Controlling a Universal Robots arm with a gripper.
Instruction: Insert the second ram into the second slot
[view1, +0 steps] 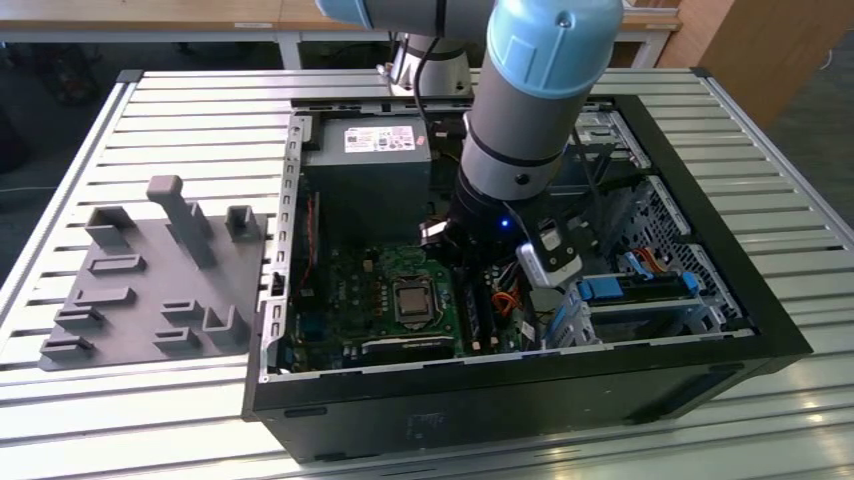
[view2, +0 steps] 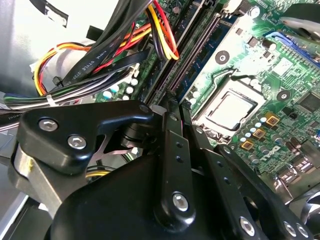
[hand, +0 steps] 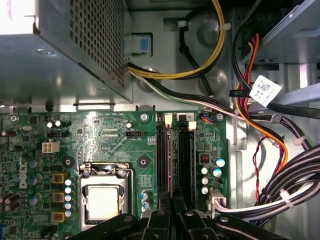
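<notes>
Down inside the open computer case (view1: 441, 390), over the green motherboard (hand: 100, 140): fingers (hand: 161, 202) pressed close, empty, near the second ram (hand: 172, 160). Thin, long, dark blue, seen edge-on, standing upright between the black memory slots (hand: 161, 155), beside the processor socket (hand: 102, 200).

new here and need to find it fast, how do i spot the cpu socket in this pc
Look inside the open case at the green motherboard. The cpu socket is the pale square in a metal frame beside the long black ram slots; nothing else on the board is that big, square and shiny.
</notes>
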